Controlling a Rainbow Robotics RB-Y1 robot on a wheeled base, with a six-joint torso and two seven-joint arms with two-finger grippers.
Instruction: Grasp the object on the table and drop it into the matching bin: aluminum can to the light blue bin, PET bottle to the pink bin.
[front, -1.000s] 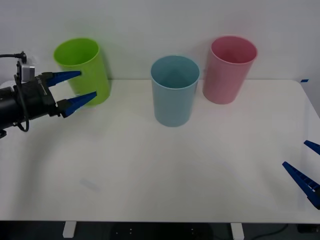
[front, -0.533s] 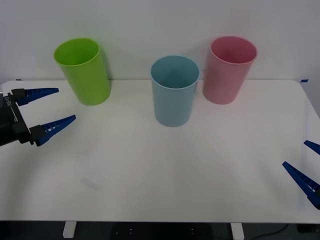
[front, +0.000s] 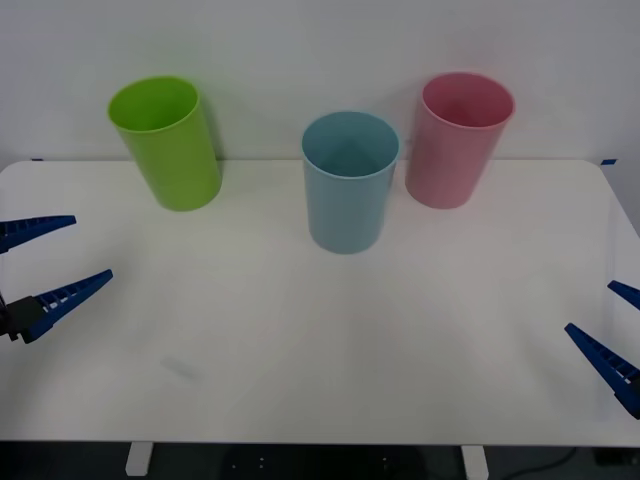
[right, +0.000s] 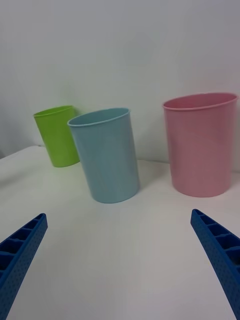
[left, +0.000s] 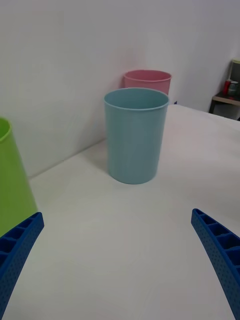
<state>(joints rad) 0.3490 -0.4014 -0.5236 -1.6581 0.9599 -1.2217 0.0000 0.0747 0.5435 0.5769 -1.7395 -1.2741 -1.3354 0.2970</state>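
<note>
At the table's left edge — left gripper (front: 52, 262): well above the white top, blue fingers spread wide, nothing between them.
At the table's right front corner — right gripper (front: 612, 330): fingers apart as well, empty, parked by the rim.
Left wrist outlook: light blue bin (left: 135, 134) straight ahead, pink bin (left: 147, 81) behind it, lime green bin (left: 11, 185) close at one side.
Right wrist outlook: the pink one and the light blue one stand nearest, the green one farther back.
Bins: all three upright along the far side of the table (front: 320, 340), green to the robot's left, light blue in the middle, pink to its right and slightly farther back; each stands apart from its neighbour.
Aluminum can: I cannot find it on the tabletop; from where the cameras look, the inside of the light blue bin shows no clear shape either, so its whereabouts cannot be told.
Step in hand, as I judge it: both arms drawn back to the sides with hands free, which reads as the rest pose around a drop rather than a reach.
Doing it well: hold both grippers outside the bins, so no finger clips a rim and tips one.
Risk: the green bin stands nearest the left arm's path; a swing inward should pass in front of it.
</note>
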